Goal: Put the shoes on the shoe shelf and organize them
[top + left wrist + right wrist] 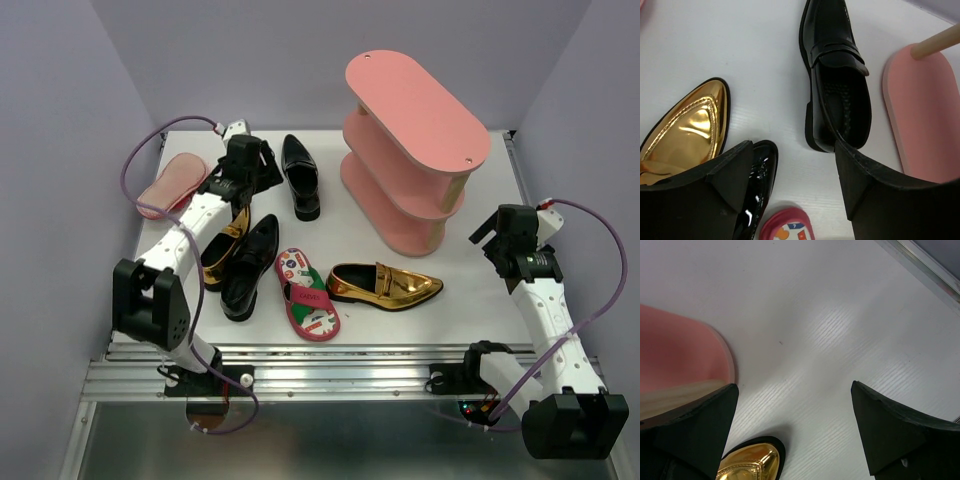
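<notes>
While both arms hang over the white tabletop [450, 310], all six shoes lie on it. Nearest the front edge is a pink flip-flop with printed footbed and red-green strap [307, 296]. Just right of it lies a shiny metallic gold loafer [385, 285], crosswise, with its pointed toe to the right. Left of the flip-flop is a glossy black loafer [250, 265]. Beside that is a second gold loafer [222, 255], partly hidden under the left arm.

Further back on the right, the right gripper [795, 390] hovers above bare table to the right of the gold toe and the shelf foot. Its fingers [890, 430] are spread wide with nothing in them.

The left gripper [792, 150] is over the middle-left of the table. Its fingers [700, 200] are also apart and empty. They sit above the gap between the two nearer loafer toes and the second black loafer [837, 85], which lies farther back with its opening up.

At the far left by the wall is the other pink flip-flop [172, 183], plain pink face showing. Far right of centre stands the salmon-pink three-tier shelf of oval boards on round posts [415, 110], upright and well apart from the left gripper.
</notes>
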`<state>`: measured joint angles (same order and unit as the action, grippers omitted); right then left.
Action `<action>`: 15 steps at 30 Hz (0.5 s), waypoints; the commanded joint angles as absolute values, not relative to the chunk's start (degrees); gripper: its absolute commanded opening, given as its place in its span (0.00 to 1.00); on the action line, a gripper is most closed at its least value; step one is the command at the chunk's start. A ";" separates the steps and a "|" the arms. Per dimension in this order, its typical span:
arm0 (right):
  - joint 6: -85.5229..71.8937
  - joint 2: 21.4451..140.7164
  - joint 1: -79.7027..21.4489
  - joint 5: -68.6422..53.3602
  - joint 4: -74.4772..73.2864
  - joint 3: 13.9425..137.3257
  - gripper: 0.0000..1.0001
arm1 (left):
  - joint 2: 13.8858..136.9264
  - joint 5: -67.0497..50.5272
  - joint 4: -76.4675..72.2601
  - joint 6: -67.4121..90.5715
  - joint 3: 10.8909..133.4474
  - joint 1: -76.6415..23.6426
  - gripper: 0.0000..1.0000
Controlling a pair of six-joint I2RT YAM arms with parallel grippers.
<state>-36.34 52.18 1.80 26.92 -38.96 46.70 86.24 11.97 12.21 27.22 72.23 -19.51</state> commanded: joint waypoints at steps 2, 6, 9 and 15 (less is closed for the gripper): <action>-35.60 52.03 1.93 26.10 -36.39 47.72 1.00 | 94.02 13.18 15.20 33.12 81.98 -20.48 0.76; -35.60 52.12 1.93 26.37 -36.47 47.90 1.00 | 100.18 12.31 16.34 34.19 86.65 -21.53 0.77; -35.60 52.29 1.93 26.19 -36.47 48.16 1.00 | 104.23 14.06 18.28 36.38 89.29 -22.59 0.79; -35.42 53.00 1.93 25.31 -36.47 48.96 1.00 | 110.03 11.95 18.54 39.28 91.58 -23.73 0.80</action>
